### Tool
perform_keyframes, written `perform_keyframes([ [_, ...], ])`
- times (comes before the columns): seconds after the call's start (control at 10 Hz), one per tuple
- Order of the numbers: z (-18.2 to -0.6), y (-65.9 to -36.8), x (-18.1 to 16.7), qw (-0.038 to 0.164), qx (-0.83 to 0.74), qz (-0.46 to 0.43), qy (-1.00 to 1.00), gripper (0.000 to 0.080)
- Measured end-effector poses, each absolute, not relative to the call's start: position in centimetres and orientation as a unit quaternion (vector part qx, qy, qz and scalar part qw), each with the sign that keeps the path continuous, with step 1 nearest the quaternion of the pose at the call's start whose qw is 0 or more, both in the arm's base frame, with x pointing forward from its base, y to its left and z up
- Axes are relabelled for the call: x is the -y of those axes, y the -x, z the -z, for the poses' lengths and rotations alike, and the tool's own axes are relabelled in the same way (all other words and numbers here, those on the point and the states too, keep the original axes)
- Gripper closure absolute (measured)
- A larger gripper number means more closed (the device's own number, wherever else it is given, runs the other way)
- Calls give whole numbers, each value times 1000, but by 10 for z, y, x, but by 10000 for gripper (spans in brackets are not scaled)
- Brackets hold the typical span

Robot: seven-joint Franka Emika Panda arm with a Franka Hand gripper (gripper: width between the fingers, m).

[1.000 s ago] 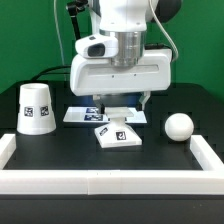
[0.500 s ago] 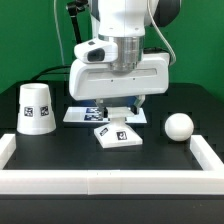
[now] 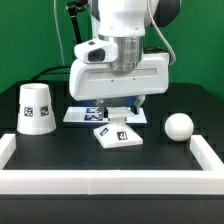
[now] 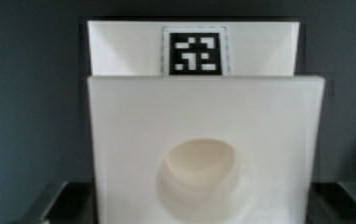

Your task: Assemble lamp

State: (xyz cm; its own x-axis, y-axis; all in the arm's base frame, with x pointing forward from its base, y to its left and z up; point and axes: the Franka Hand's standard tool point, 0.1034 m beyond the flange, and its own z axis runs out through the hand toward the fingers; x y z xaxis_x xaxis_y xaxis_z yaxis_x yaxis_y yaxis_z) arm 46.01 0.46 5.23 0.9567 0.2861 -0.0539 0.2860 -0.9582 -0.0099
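Observation:
The flat square lamp base (image 3: 118, 135) lies on the black table at the middle, with tags on its top. My gripper (image 3: 120, 108) hangs just above it, its fingers closed on it. In the wrist view the base (image 4: 201, 120) fills the picture with its round socket hollow (image 4: 201, 175). My dark fingers (image 4: 54, 205) stand at either side of the base, against its edges. The cone shade (image 3: 36, 108) stands at the exterior view's left. The ball-topped bulb (image 3: 179, 126) lies at the exterior view's right.
The marker board (image 3: 80, 114) lies flat behind the base, partly under my hand. A white rail (image 3: 110, 180) runs along the table's near edge and up both sides. A white surface with one tag (image 4: 193, 50) shows beyond the base in the wrist view.
My hand has stayed nearly in place since one second ago. The base, shade and bulb have not moved.

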Motion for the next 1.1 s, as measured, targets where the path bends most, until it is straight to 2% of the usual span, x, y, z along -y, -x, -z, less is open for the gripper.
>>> perform_keyframes([
  [0.3, -52, -482, -16, 0, 133, -20, 991, 263],
  [0.7, -53, -539, -43, 0, 103, 8, 995, 263],
  [1.1, -53, -584, -71, 4, 56, 29, 998, 263],
])
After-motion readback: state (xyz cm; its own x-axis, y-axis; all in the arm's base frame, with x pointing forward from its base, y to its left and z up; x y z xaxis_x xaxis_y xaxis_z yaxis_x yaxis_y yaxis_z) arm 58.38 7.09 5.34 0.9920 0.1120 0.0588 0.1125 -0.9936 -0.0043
